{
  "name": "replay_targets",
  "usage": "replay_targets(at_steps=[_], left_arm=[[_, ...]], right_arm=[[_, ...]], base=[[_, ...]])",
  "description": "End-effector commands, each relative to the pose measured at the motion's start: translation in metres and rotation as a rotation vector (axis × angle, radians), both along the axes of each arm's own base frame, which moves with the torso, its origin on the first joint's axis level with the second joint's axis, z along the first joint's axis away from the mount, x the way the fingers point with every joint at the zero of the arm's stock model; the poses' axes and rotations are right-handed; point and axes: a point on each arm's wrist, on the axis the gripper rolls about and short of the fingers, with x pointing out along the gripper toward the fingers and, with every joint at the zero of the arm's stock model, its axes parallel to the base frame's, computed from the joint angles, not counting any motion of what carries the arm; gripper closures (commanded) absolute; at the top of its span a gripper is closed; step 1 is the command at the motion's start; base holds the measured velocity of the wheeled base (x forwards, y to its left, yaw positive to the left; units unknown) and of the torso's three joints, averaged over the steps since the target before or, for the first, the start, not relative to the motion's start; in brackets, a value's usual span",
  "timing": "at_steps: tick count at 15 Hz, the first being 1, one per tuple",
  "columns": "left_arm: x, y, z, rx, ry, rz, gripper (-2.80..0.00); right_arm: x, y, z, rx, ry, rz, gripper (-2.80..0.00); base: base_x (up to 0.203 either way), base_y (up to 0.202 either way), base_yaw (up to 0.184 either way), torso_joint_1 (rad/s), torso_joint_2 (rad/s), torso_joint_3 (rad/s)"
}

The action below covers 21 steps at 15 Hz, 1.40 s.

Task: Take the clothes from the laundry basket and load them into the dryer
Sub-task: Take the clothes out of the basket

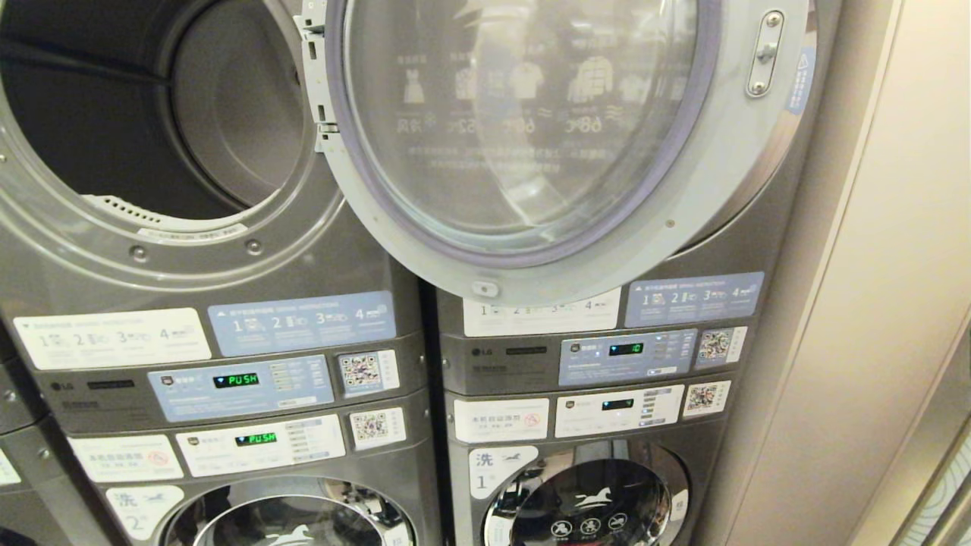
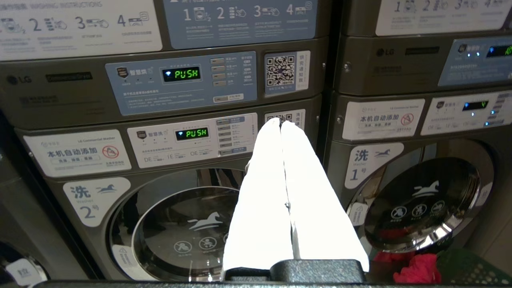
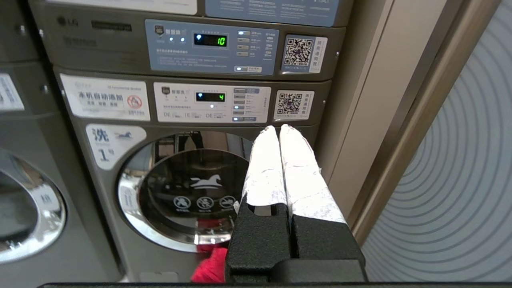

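**A:** So what's cut off or hard to read here?

**B:** Quite a bit. In the head view neither arm shows at all. The dryer (image 1: 152, 129) on the upper left stands open, but its drum is cropped by the frame's top and left edges, and I can't see anything lying inside. Its door (image 1: 531, 136) swings out over the neighbouring machine, hiding that one's front behind glare on the glass. The laundry basket (image 2: 472, 268) only peeks in as a green mesh corner in the left wrist view.

**A:** And the clothes?

**B:** Just a red garment (image 2: 416, 270) low down by that basket, mostly cropped. The right wrist view catches a red scrap too, partly hidden behind the gripper's black base.

**A:** Grippers?

**B:** The left gripper (image 2: 281, 122) is clenched, white fingers pressed together, nothing between them, pointing at the washer panels with the red garment below it and apart. The right gripper (image 3: 279, 129) is likewise clenched and empty.
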Motion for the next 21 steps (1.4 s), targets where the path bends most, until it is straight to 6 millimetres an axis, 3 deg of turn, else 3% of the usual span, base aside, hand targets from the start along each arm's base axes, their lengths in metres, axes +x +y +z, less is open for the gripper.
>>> replay_targets(at_steps=[1,21], left_arm=[[-0.0001,0.0001,-0.0001,-0.018,-0.002,0.006,0.00],[-0.0003,0.0002,0.0004,-0.034,-0.003,0.011,0.00]], right_arm=[[0.0001,0.0000,-0.0006,0.021,-0.002,0.000,0.00],[0.0001,-0.0001,0.0002,0.040,-0.005,-0.002,0.00]], base=[[0.000,0.000,0.000,0.000,0.00,0.000],[0.000,0.000,0.000,-0.037,0.08,0.042]])
